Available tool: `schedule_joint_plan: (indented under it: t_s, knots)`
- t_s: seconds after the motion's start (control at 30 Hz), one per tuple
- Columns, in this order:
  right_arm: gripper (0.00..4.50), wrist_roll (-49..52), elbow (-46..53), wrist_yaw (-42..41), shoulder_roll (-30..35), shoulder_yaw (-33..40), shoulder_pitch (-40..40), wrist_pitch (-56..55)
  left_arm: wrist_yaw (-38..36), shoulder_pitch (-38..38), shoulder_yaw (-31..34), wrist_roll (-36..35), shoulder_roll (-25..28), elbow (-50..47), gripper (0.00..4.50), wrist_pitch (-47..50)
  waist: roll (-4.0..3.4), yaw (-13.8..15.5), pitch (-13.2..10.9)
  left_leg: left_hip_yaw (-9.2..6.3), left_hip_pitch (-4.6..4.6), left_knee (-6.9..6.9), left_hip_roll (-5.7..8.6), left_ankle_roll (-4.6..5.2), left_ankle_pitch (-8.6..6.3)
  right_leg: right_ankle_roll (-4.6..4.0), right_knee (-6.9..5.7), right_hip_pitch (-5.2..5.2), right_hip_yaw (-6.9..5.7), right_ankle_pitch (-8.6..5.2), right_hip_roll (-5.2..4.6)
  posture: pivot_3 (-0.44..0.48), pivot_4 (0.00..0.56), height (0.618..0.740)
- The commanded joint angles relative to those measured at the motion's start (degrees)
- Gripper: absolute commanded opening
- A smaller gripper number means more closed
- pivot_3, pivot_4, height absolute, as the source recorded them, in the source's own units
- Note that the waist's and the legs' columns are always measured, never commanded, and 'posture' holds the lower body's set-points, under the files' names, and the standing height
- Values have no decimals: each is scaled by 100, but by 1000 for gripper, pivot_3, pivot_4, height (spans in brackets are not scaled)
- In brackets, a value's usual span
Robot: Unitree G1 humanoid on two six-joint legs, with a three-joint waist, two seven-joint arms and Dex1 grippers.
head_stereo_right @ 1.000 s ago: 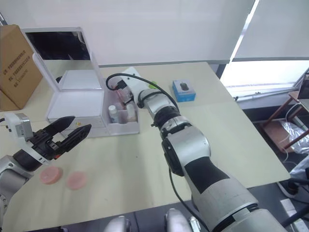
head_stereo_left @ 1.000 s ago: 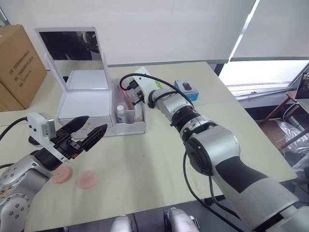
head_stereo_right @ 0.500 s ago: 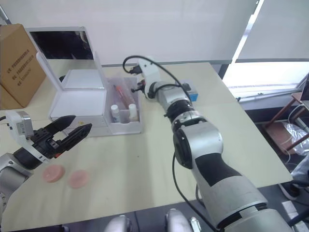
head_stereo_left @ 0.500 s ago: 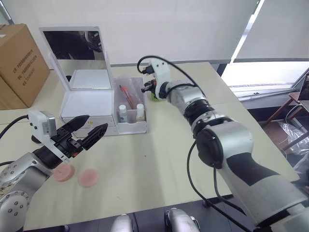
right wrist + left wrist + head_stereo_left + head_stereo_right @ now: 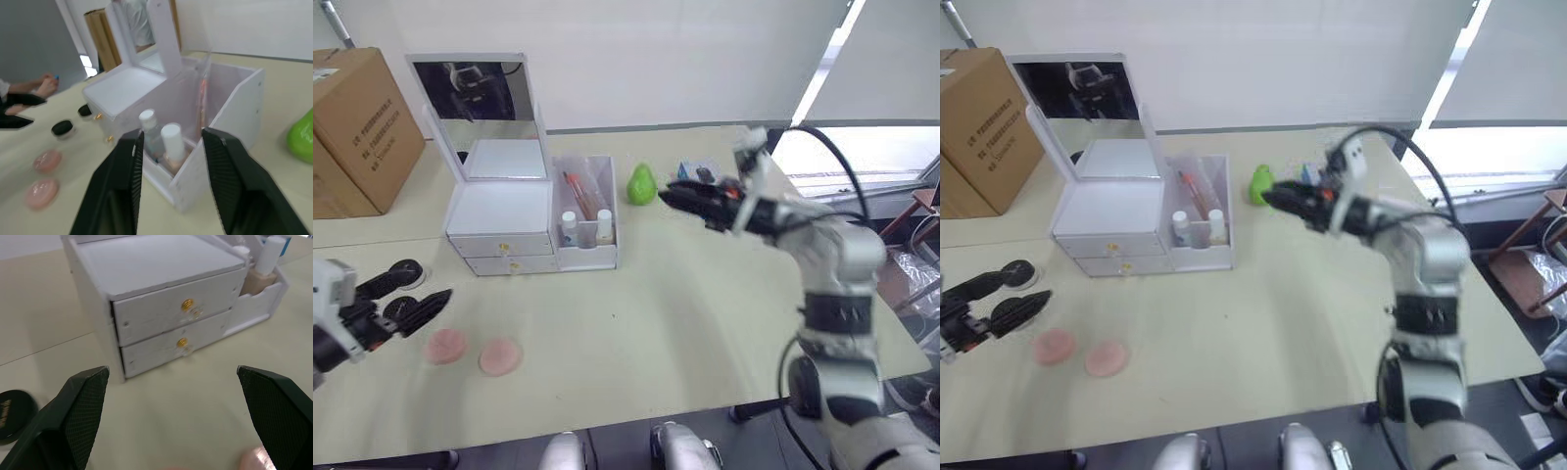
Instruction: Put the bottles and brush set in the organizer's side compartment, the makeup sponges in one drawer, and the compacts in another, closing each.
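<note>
The white organizer [image 5: 499,208] stands with its mirror lid up and both gold-knobbed drawers [image 5: 171,313] shut. Its side compartment [image 5: 588,257] holds two bottles [image 5: 168,142] and the brush set [image 5: 578,192]. Two pink makeup sponges [image 5: 445,345] lie on the table in front of it. The black compacts [image 5: 62,128] sit off the organizer's left end. My left gripper [image 5: 433,280] hovers open just left of the sponges, holding nothing. To the right of the compartment, my right gripper [image 5: 668,194] is open and empty, with its fingers [image 5: 122,186] pointing at the compartment.
A green pear-shaped object [image 5: 642,184] stands right of the organizer, with a small blue box [image 5: 690,170] behind my right gripper. A brown cardboard box [image 5: 357,127] sits at the back left. A person's hand [image 5: 43,87] rests beyond the table's left side.
My right gripper has drawn back to the right from the side compartment and opened; the brush set stays inside. The left gripper has pulled back to the left and lower.
</note>
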State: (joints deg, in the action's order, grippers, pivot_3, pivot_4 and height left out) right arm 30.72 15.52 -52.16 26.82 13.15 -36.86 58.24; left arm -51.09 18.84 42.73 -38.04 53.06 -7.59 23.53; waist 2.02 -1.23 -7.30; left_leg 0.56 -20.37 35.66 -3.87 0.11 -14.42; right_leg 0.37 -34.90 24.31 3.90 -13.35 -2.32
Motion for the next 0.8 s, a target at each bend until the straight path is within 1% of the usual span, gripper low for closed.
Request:
schedule_joint_plan:
  t_s: [0.03,0.07,0.13,0.17,0.23,0.3,0.4,0.47,0.63,0.73,0.8]
  knots:
    - [3330,530,1122,-217,549,559,924,-80,-506,54,451,414,246,927,4500,-521,5,9,1,9,17,-3,1,-18,-11,2,2,-1,0,-2,-9,0,150,730]
    - [3692,656,1300,-312,682,716,1263,-205,-589,52,492,503,294,1170,4500,-619,9,12,1,10,19,-8,0,-44,-26,3,10,-3,-6,-3,-15,0,150,730]
    - [4363,723,1412,-621,951,1046,1961,-642,-726,35,549,665,374,1623,4500,-777,12,33,-3,16,16,-9,1,-52,-31,3,21,2,-9,-3,-25,0,150,730]
    - [4481,663,1332,-746,1072,1197,2279,-914,-789,16,575,743,414,1872,4500,-865,15,43,-5,17,13,-11,1,-57,-33,4,33,0,-11,-3,-27,0,150,730]
    - [4481,398,973,-965,1339,1378,2789,-1545,-910,-75,606,901,534,2478,4500,-1109,18,50,-7,28,12,-12,1,-69,-40,4,49,-2,-13,-3,-35,0,150,730]
    - [4481,184,527,-1187,1614,1417,3049,-2108,-1011,-237,602,1015,667,3084,4500,-1355,23,49,-10,36,10,-12,-2,-69,-41,4,72,-3,-16,-3,-38,0,150,730]
    - [4481,-112,-131,-1424,1888,1308,3173,-2842,-1133,-434,553,1143,827,3752,4500,-1655,41,44,-19,52,11,-13,-5,-70,-41,4,80,0,-43,-3,-65,0,150,730]
    - [4481,-135,-265,-1437,1915,1218,3196,-3077,-1211,-508,531,1176,873,3948,4500,-1768,42,47,-19,92,17,-38,-4,-70,-41,5,80,13,-86,-2,-115,0,150,730]
    - [4481,-129,-233,-1262,1820,946,3244,-3312,-1266,-524,540,1171,869,3928,4500,-1806,48,47,-15,102,17,-43,-22,-70,-41,24,79,7,-127,16,-123,0,150,730]
    - [4481,-84,-167,-1142,1780,807,3194,-3328,-1232,-438,578,1146,782,3690,4500,-1737,48,50,-15,103,18,-48,-27,-70,-41,22,79,6,-137,19,-123,0,150,730]
    - [4481,20,-17,-1041,1745,681,3136,-3210,-1153,-289,611,1067,593,3294,4500,-1610,48,56,-15,103,17,-50,-30,-70,-41,22,79,6,-142,20,-125,0,150,730]
